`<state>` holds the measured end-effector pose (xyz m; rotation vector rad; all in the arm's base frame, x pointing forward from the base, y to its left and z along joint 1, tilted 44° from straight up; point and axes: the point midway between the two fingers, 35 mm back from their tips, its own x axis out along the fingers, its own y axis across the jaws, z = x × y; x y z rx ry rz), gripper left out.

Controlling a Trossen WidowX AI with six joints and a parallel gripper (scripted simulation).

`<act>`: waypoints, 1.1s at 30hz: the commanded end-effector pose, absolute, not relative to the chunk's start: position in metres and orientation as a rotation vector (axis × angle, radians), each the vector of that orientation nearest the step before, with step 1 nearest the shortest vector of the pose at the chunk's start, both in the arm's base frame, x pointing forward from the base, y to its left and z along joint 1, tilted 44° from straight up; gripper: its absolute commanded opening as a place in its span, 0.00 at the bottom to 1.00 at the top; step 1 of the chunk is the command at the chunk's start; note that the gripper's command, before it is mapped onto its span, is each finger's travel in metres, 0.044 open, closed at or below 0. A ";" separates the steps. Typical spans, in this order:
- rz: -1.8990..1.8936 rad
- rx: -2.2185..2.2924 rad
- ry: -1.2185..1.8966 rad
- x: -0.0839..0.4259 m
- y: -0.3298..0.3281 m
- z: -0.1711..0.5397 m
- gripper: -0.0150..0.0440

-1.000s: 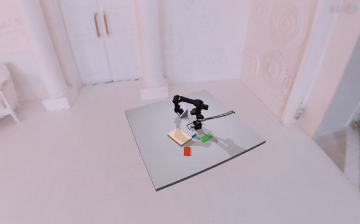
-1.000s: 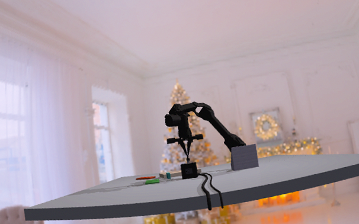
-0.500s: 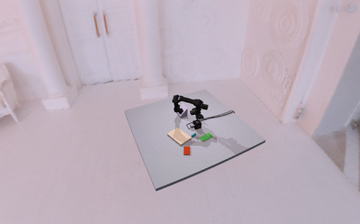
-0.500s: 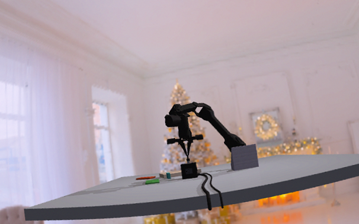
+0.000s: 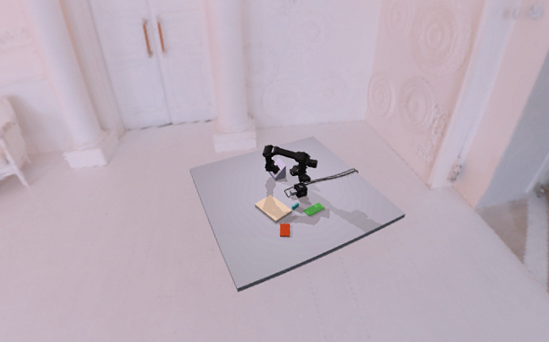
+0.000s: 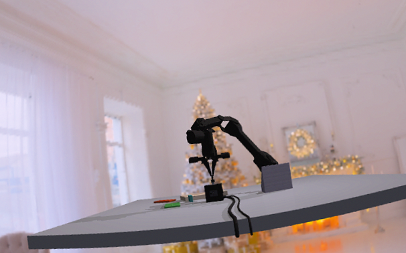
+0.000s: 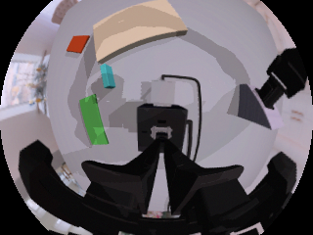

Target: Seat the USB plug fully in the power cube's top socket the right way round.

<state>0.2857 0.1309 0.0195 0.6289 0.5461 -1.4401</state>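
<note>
USB plug [image 6: 213, 182] stands at the top of the power cube [image 5: 300, 190] [image 6: 213, 192] [image 7: 147, 117], pinched between the almost closed fingertips of the gripper [image 5: 304, 182] [image 6: 213, 178] [image 7: 162, 141]; its seating depth and orientation are too small to tell. From left to right in the exterior view, a flat red rectangle [image 5: 284, 229] [image 6: 164, 200] [image 7: 78, 44], a green slab [image 5: 314, 209] [image 6: 171, 205] [image 7: 93, 119], a small teal block [image 5: 295, 206] [image 6: 190, 198] [image 7: 108, 76] and a broad, smooth tan slab [image 5: 273, 209] [image 7: 139, 29] lie on the matt grey table [image 5: 243, 256] [image 6: 113, 228] [image 7: 215, 54]. Next come the dark, boxy cube and smooth, round black cables [image 5: 328, 178] [image 6: 232, 211] [image 7: 200, 98], then a grey block [image 5: 279, 173] [image 6: 276, 177] [image 7: 251, 108] with a sloping face. The black arm [image 5: 285, 152] [image 6: 241, 135] rises behind that block, bends across, and points its gripper straight down over the cube.
</note>
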 end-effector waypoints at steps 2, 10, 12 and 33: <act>-1.437 0.625 0.545 0.286 0.130 0.019 0.25; -1.437 0.625 0.545 0.286 0.129 0.018 0.25; -1.437 0.625 0.545 0.286 0.129 0.018 0.25; -1.437 0.625 0.545 0.286 0.127 0.016 0.25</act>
